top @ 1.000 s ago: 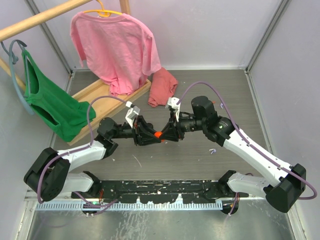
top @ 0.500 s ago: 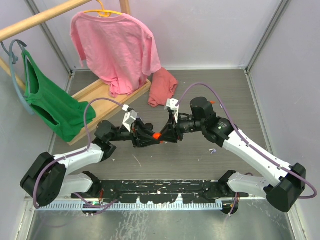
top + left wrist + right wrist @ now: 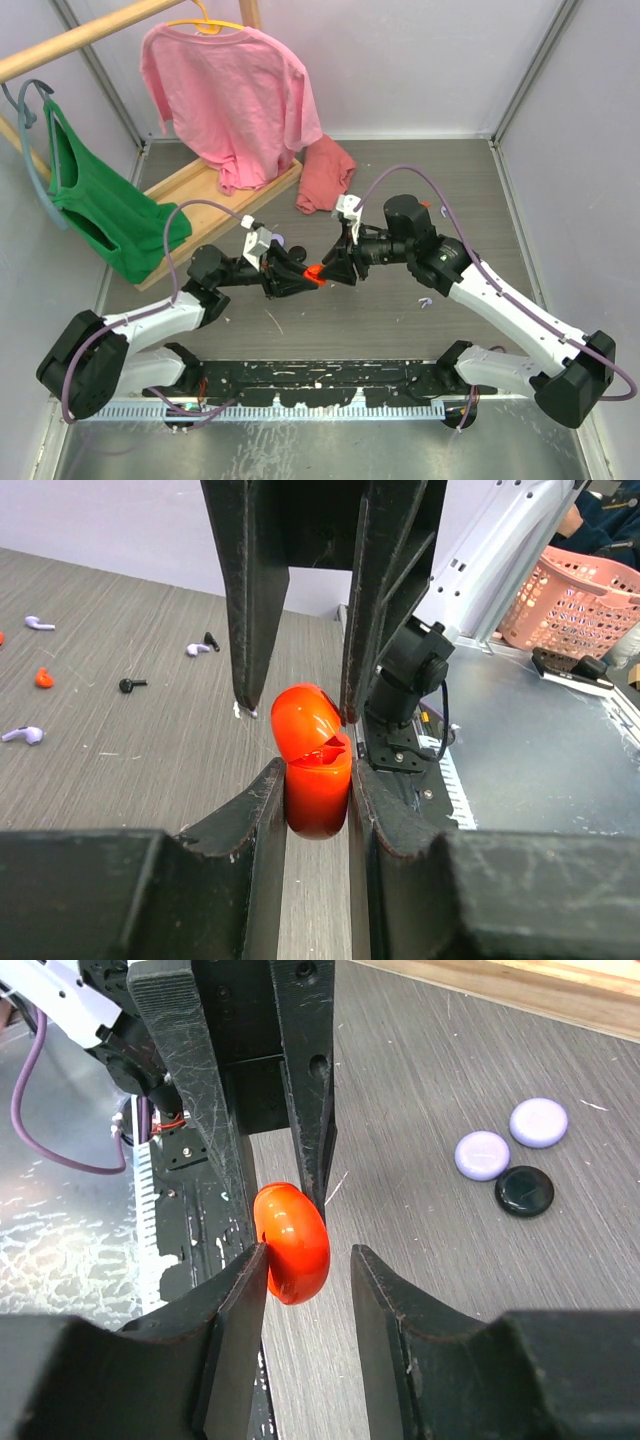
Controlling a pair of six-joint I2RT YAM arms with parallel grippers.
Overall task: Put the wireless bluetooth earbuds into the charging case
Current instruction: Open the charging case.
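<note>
My left gripper (image 3: pixel 316 778) clamps the glossy orange-red charging case (image 3: pixel 312 765), rounded lid ajar, my right gripper (image 3: pixel 308 1252) stands slightly open around it, and tiny plastic earbuds (image 3: pixel 125 686) lie scattered on the grained table (image 3: pixel 120 770) beyond.

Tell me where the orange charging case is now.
Top view, centre: the orange charging case sits clamped in the left gripper, with the right gripper open around it from the opposite side.
</note>
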